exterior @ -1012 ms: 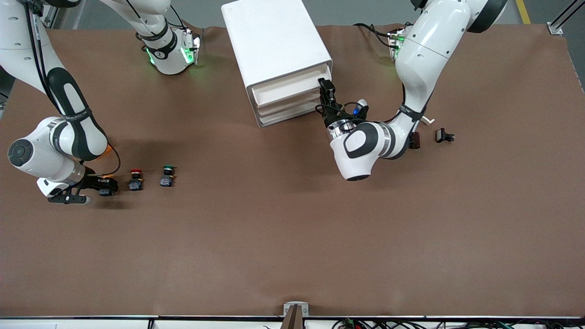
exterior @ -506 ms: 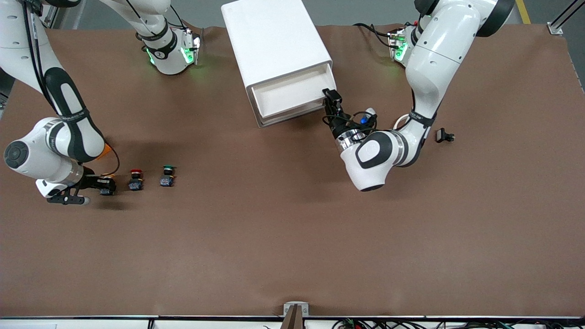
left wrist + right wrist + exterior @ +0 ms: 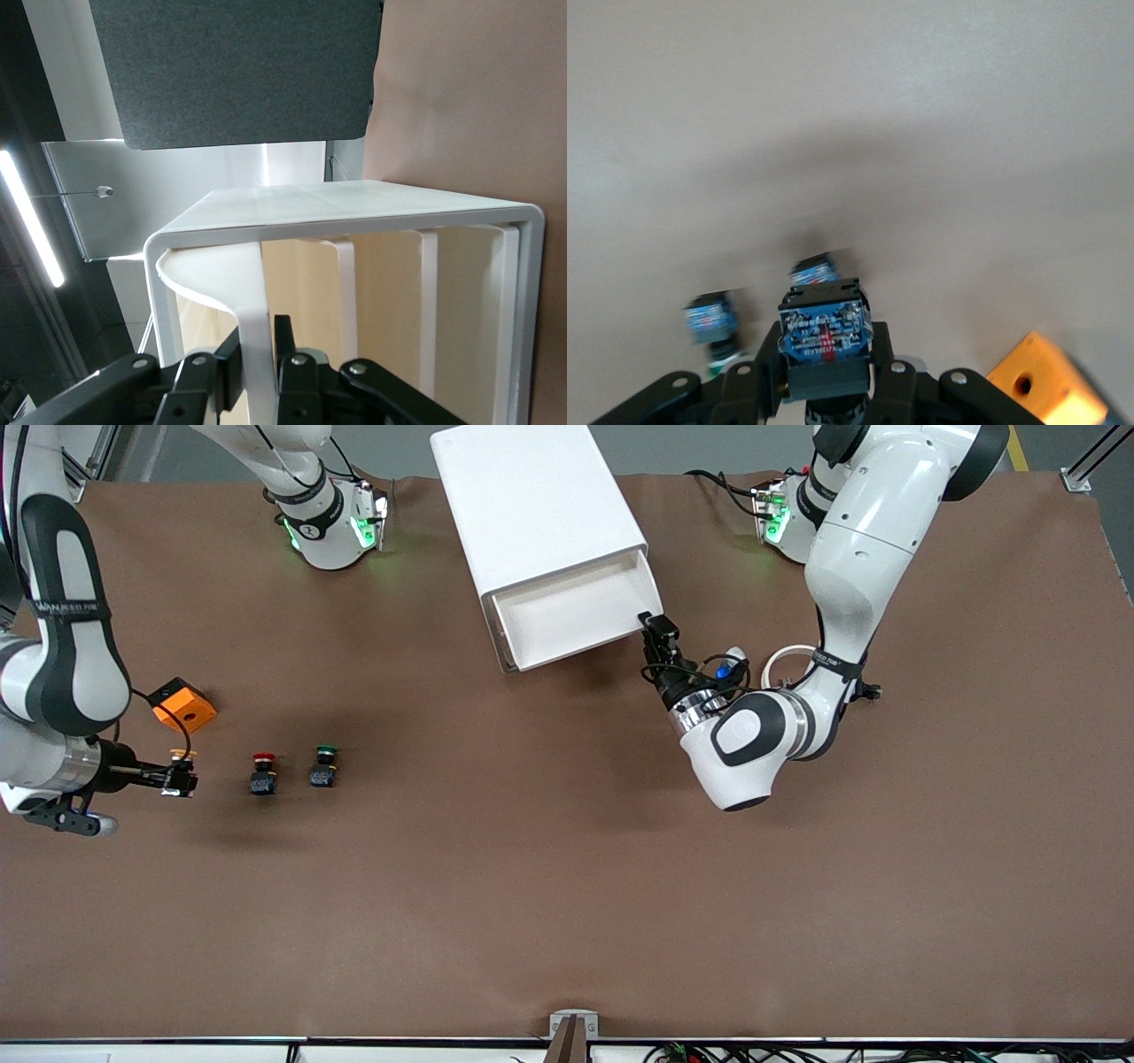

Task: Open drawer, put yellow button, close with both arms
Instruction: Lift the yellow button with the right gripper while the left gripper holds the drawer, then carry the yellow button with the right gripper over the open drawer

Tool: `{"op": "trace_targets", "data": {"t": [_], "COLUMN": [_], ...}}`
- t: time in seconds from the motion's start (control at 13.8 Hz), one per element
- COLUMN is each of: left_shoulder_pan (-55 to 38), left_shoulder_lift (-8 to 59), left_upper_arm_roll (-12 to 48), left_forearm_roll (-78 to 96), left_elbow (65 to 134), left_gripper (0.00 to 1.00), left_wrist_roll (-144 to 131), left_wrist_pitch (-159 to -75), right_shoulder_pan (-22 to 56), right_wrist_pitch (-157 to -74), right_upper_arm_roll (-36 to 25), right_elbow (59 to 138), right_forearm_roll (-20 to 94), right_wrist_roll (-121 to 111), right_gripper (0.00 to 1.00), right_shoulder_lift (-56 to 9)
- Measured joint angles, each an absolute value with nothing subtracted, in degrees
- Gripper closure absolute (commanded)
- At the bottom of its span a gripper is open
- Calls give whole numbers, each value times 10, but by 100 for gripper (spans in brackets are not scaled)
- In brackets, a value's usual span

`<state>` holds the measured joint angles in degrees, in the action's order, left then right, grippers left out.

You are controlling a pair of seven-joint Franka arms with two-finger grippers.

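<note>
My left gripper (image 3: 654, 624) has dragged the drawer (image 3: 576, 615) open, pinching its front edge. My right gripper (image 3: 180, 777), clamping the yellow button (image 3: 183, 755), just lifted; the drawer lies at two o'clock.

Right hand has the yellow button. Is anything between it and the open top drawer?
Nothing visible blocks it. The red button and green button sit low on the table beneath that route. The drawer is open; the left hand grips its corner, outside the tray.

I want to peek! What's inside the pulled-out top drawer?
The drawer shows only its bare white floor and walls; no button is in it. The part tucked under the cabinet top is hidden. The left hand grips the drawer's front edge.
</note>
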<state>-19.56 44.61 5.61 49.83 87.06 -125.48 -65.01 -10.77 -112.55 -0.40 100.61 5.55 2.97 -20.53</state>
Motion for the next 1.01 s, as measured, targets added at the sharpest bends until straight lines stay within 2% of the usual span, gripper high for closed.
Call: {"op": "trace_targets", "data": {"t": [0.43,1.01], "left_shoulder_pan": [-189,-158], "left_shoulder_lift": [447,448], "left_upper_arm_roll": [56,55], "left_forearm_roll": [491,486], "left_elbow": [856,849], "left_gripper": [82,80], "left_wrist_roll": [-1255,-1255], "left_wrist_pitch": [-649,-650], "right_shoulder_pan": [18,207], "right_wrist_pitch": [-1035,-1013], "right_upper_arm_roll": [1,3], "right_elbow": [1004,1004], "right_forearm_roll": [70,81], "right_wrist_roll": [323,682], "right_gripper": [100,100], "right_shoulder_lift": [-111,-20]}}
